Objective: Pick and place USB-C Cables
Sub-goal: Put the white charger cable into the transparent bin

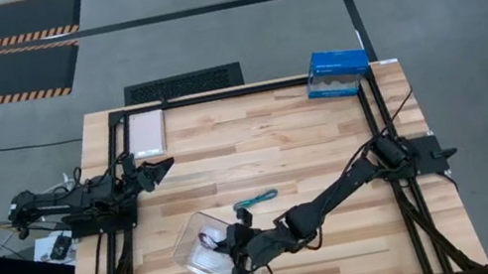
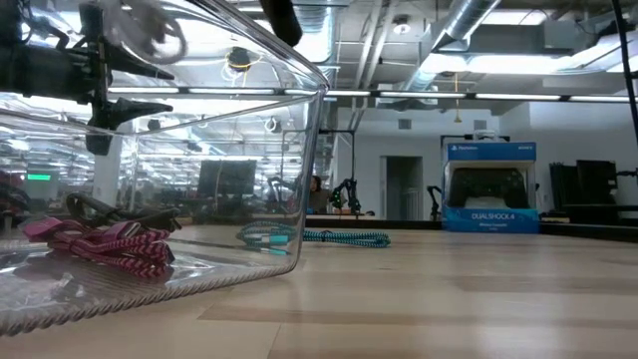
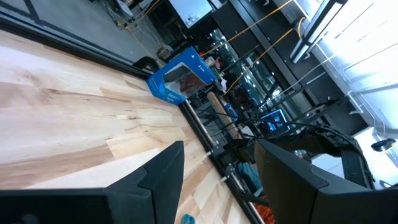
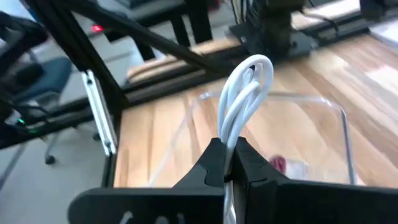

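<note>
I see the right end effector clamped on the white cable above the clear tray; left end effector apart, at nine o'clock on the wooden bench.

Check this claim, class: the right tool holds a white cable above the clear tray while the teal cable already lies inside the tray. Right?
Not quite. The right tool does grip the white cable over the clear tray, but the teal cable lies on the table outside it, as the high view shows.
</note>
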Motion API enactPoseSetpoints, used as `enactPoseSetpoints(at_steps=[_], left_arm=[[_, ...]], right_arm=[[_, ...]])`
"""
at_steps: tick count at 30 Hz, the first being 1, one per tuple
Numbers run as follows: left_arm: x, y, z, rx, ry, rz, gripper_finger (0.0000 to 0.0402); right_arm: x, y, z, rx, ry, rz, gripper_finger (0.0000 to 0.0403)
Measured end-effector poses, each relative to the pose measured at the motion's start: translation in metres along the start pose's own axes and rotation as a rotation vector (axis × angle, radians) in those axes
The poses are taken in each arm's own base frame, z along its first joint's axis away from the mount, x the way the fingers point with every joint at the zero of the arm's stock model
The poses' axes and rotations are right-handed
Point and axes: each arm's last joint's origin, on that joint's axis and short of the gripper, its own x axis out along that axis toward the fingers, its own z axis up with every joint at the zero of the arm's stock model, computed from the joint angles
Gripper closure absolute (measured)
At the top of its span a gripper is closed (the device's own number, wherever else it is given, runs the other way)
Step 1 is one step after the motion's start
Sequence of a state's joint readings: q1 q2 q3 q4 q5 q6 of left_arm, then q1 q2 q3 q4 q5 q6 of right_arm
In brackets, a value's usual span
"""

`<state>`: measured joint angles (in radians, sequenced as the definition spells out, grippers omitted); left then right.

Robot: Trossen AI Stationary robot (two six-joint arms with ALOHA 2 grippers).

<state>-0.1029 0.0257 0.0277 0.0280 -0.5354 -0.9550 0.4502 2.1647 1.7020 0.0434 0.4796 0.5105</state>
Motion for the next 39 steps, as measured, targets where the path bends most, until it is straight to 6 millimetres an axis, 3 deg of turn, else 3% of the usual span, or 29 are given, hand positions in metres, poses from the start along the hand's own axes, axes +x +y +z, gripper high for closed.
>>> enactPoseSetpoints(at_steps=[7,26,36,39], left_arm=[[0.000,0.000,0.000,0.000,0.000,0.000,0.0216],[0.000,0.000,0.000,0.000,0.000,0.000,0.0216],[0.000,0.000,0.000,0.001,-0.001,0.001,0.0217],[0.000,0.000,0.000,0.001,-0.001,0.001,0.0216]], right_arm=[[-0.004,0.001,0.007,-0.002,0.062,-0.058,0.0394],[-0.003,-0.006,0.003,0.027,0.126,-0.101,0.0394],[0.022,-0.013,-0.031,0.036,0.222,-0.109,0.0394],[0.026,-0.015,-0.031,0.038,0.230,-0.109,0.0394]])
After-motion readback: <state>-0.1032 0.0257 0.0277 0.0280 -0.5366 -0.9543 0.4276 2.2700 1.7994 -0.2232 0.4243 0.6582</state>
